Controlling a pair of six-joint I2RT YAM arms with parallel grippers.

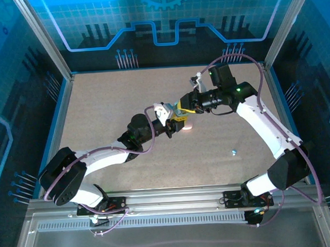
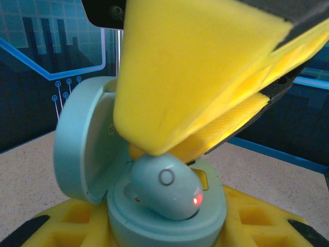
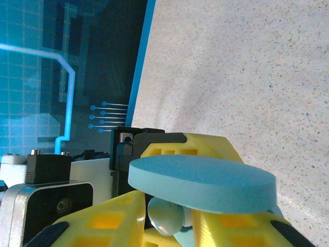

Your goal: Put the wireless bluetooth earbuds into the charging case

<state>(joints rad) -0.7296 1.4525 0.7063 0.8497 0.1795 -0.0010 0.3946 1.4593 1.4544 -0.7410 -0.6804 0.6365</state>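
In the left wrist view a pale blue charging case point(image 2: 169, 229) stands with its round lid point(image 2: 82, 149) swung open, and my left gripper point(image 2: 164, 237) is shut on its base with a yellow finger on each side. A pale blue earbud point(image 2: 167, 188) with a ring mark and a red light rests in the case's well. My right gripper point(image 2: 159, 149) comes down from above, its yellow fingertips at the earbud's top; their grip is hidden. From the right wrist, the lid point(image 3: 200, 182) covers the fingertips and the earbud point(image 3: 164, 216) peeks out below. Both grippers point(image 1: 178, 114) meet mid-table.
Another tiny pale blue earbud point(image 1: 233, 151) lies loose on the speckled table point(image 1: 124, 92), right of centre. A small pinkish spot of light shows on the table just below the grippers. Metal posts and blue panels wall the table on three sides.
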